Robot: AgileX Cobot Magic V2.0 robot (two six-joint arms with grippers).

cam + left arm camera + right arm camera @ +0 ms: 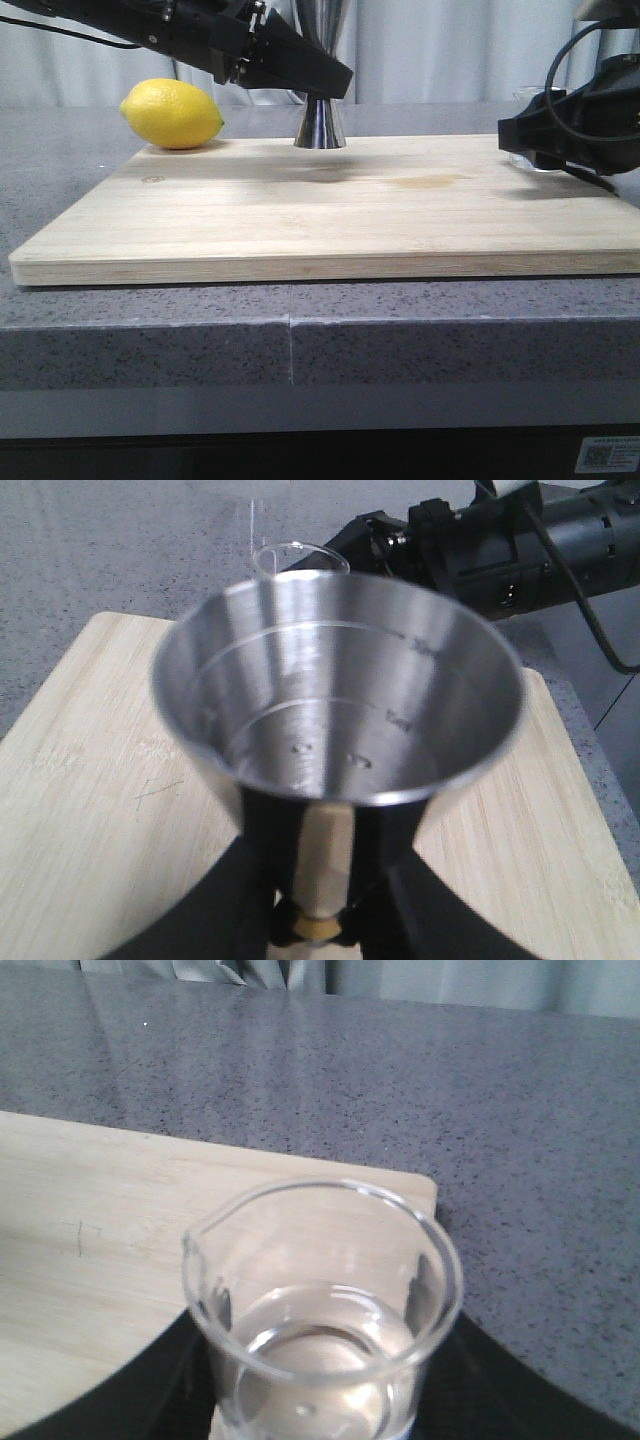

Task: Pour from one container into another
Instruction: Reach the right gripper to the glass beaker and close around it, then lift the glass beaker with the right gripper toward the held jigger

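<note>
— Black left gripper [315,920]: state?
— Clamped on the steel jigger [338,685] at its waist, upright at the wooden board's [330,215] rear.
— Right gripper [320,1400]?
— Fingers flank the glass beaker [322,1310]; grip cannot be told. Beaker upright at the board's right rear corner, lemon [172,113] far left.

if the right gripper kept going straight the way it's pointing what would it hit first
Probably the tabletop behind the board. The right gripper, apparently closed around the glass beaker, points rearward over the wooden board's right rear corner toward it. Nothing shows between them, though depth alignment is uncertain.
</note>
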